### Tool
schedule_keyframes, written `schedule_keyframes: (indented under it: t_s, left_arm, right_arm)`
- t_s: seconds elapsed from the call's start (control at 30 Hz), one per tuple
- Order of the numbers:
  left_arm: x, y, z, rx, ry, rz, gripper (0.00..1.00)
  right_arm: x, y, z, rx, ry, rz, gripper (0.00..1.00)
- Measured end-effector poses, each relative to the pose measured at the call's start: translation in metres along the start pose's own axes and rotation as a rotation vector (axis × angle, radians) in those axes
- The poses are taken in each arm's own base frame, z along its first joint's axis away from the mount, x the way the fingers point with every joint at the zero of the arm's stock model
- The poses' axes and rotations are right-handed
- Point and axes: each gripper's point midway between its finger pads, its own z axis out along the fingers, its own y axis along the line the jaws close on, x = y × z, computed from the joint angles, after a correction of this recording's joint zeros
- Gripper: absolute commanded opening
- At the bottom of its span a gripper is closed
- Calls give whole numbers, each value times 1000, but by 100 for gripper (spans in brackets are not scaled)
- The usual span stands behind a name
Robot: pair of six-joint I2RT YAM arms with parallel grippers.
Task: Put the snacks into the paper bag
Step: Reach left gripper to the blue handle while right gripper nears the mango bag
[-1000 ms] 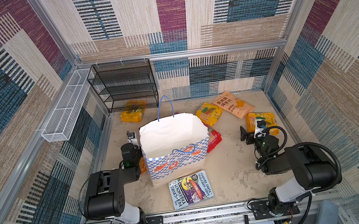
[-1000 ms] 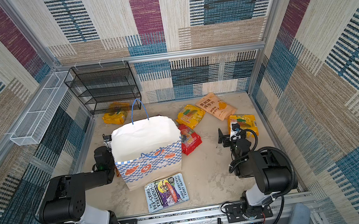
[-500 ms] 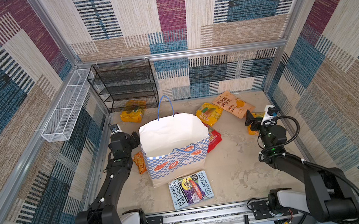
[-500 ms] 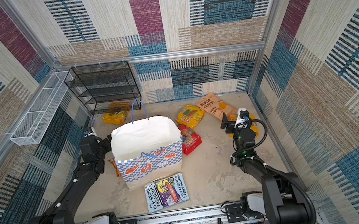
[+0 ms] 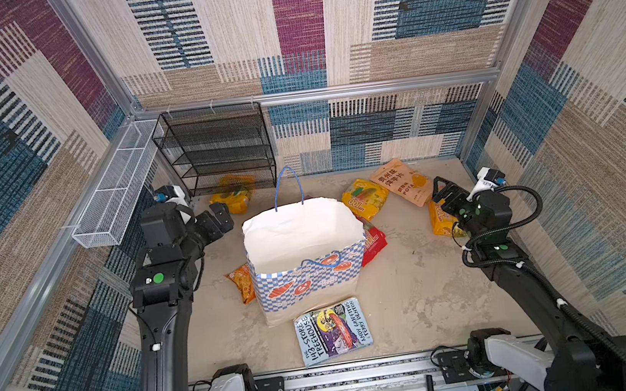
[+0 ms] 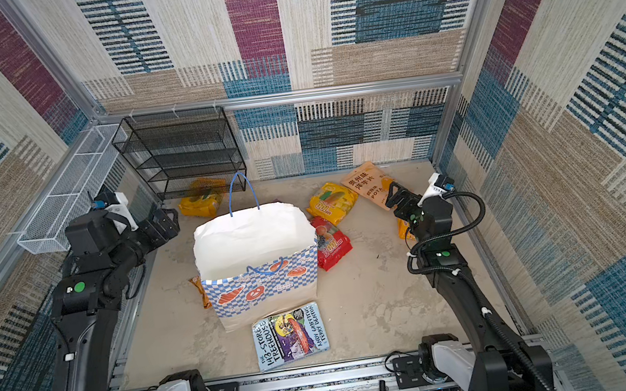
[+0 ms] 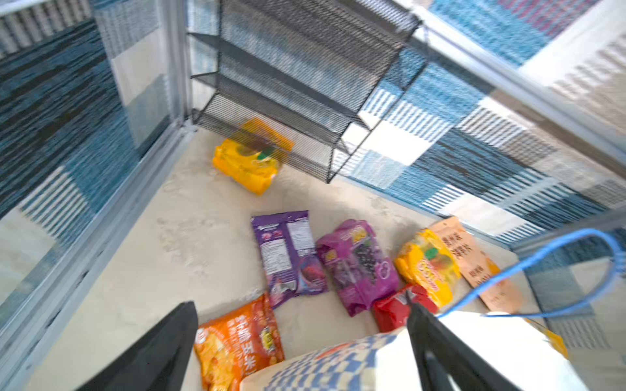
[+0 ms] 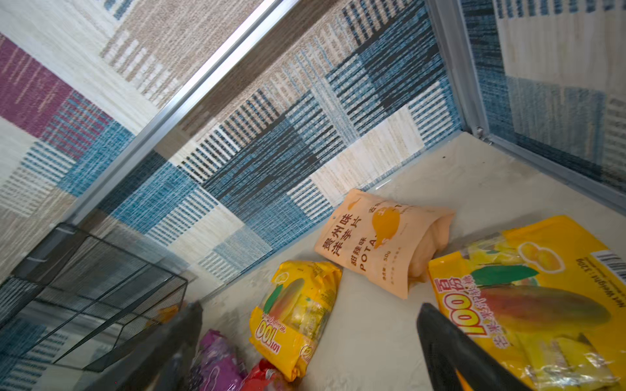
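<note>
The white paper bag (image 5: 301,246) (image 6: 252,243) with its checkered band stands open mid-floor. Snacks lie around it: a yellow packet (image 5: 233,199) by the rack, an orange one (image 5: 243,282) at the bag's left, a red one (image 5: 373,242) at its right, then a yellow one (image 5: 364,198) and a pale orange one (image 5: 402,182) behind. Two purple packets (image 7: 288,254) (image 7: 359,264) lie behind the bag. My left gripper (image 5: 222,219) (image 7: 301,306) hangs open and empty left of the bag's rim. My right gripper (image 5: 443,189) (image 8: 310,306) hangs open above another yellow packet (image 8: 528,304).
A black mesh rack (image 5: 218,151) stands at the back left, and a white wire basket (image 5: 118,190) is fixed to the left wall. A blue Treehouse book (image 5: 333,330) lies in front of the bag. Patterned walls close in on all sides.
Both arms have unfolded from low near the front and reached up and back, the left to the bag's back left, the right over the right-hand yellow packet. Both grippers stayed open.
</note>
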Motion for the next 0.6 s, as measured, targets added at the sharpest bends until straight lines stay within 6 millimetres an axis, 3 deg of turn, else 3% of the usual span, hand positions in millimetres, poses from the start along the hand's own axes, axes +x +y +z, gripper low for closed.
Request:
schedule_keyframes:
  t_s: [0.17, 0.27, 0.4, 0.6]
  left_arm:
    - [17, -78, 27, 239, 170, 241, 100]
    - [30, -113, 42, 313, 246, 422, 100]
    - [40, -124, 61, 305, 310, 598, 99]
    - [64, -121, 81, 281, 419, 780, 97]
  right_arm:
    - [6, 20, -11, -95, 59, 12, 100]
    - [9, 27, -19, -127, 88, 9, 100]
    - [9, 35, -30, -157, 104, -9, 100]
    - [27, 35, -37, -181, 167, -11, 100]
